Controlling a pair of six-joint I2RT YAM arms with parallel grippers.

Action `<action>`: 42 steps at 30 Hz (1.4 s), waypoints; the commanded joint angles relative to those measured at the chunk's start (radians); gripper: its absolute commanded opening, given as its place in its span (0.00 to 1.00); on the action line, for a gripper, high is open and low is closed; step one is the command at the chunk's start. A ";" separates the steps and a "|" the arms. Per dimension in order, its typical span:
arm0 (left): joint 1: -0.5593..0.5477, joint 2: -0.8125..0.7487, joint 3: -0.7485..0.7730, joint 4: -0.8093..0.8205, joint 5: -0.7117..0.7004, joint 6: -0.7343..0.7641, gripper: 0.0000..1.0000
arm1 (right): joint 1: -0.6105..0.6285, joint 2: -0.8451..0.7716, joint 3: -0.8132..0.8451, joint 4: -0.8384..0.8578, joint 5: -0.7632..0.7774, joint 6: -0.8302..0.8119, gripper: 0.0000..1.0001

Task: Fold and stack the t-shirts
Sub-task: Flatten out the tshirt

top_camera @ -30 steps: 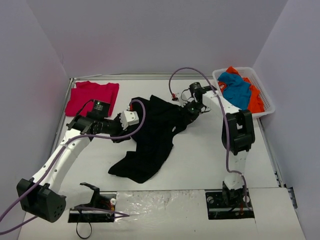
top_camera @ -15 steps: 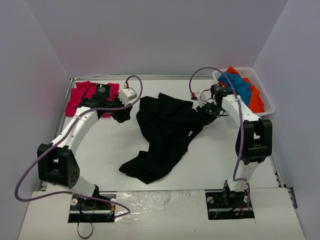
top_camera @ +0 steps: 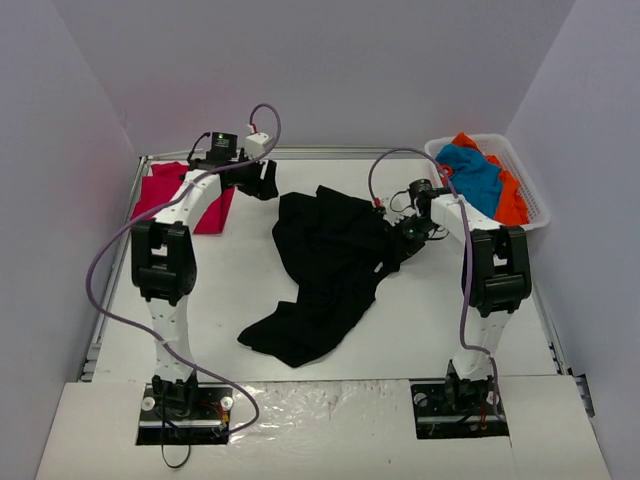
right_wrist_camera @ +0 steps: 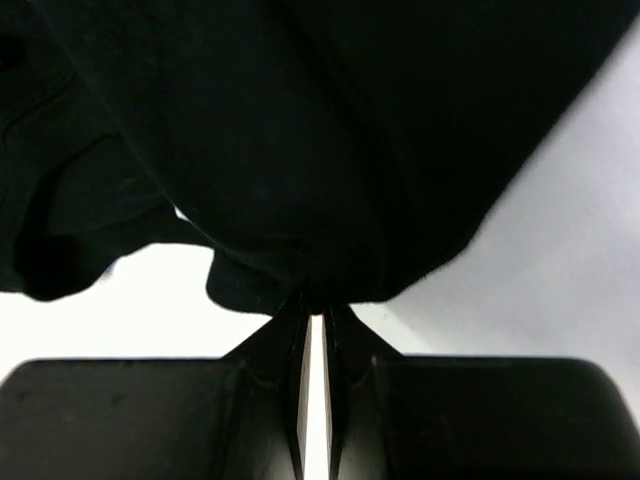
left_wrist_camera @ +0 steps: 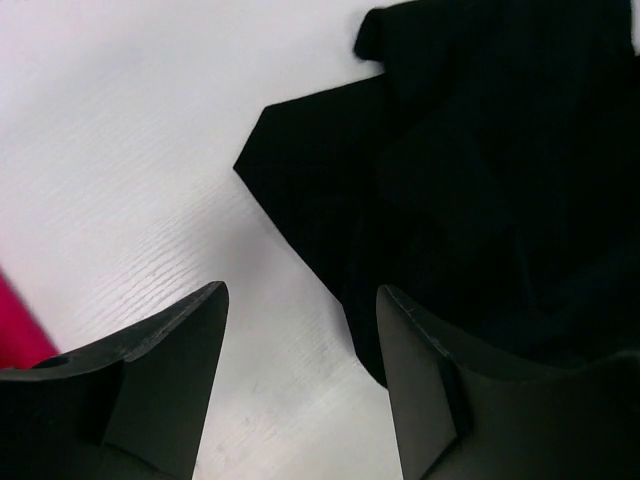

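The black t-shirt (top_camera: 330, 265) lies crumpled in the middle of the table. My right gripper (top_camera: 403, 236) is shut on its right edge; the right wrist view shows the jaws (right_wrist_camera: 318, 300) pinched on black cloth (right_wrist_camera: 300, 120). My left gripper (top_camera: 267, 180) is open and empty, above the table just beyond the shirt's far-left corner. In the left wrist view its fingers (left_wrist_camera: 300, 292) stand apart over bare table, with the black shirt (left_wrist_camera: 480, 180) to the right. The crimson-red t-shirt (top_camera: 158, 192) lies flat at the far left, partly behind my left arm. No star mark shows.
A white basket (top_camera: 531, 195) at the far right holds a blue t-shirt (top_camera: 470, 175) and an orange one (top_camera: 510, 200). Grey walls close the table on three sides. A sliver of red (left_wrist_camera: 15, 335) shows at the left edge of the left wrist view.
My left gripper has let go of the black shirt and swung up toward the far left. The shirt has shifted right; the right gripper still grips its edge.
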 commanded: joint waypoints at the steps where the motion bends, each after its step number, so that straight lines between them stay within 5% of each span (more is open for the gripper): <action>1: 0.010 0.103 0.092 -0.056 0.027 -0.085 0.60 | 0.038 0.011 0.011 -0.021 0.021 0.012 0.00; 22: 0.000 0.387 0.309 -0.048 0.186 -0.213 0.56 | 0.131 0.098 0.019 -0.033 0.110 0.015 0.00; 26: -0.019 0.428 0.356 -0.109 0.173 -0.200 0.45 | 0.131 0.100 0.014 -0.031 0.117 0.012 0.00; 31: -0.039 0.450 0.380 -0.157 0.208 -0.177 0.03 | 0.132 0.098 0.010 -0.031 0.124 0.011 0.00; 36: -0.042 0.405 0.366 -0.232 0.205 -0.096 0.02 | 0.121 0.081 0.014 -0.031 0.127 0.018 0.00; 42: 0.039 0.194 0.294 -0.255 0.038 -0.014 0.02 | 0.049 0.002 0.040 -0.031 0.129 0.028 0.00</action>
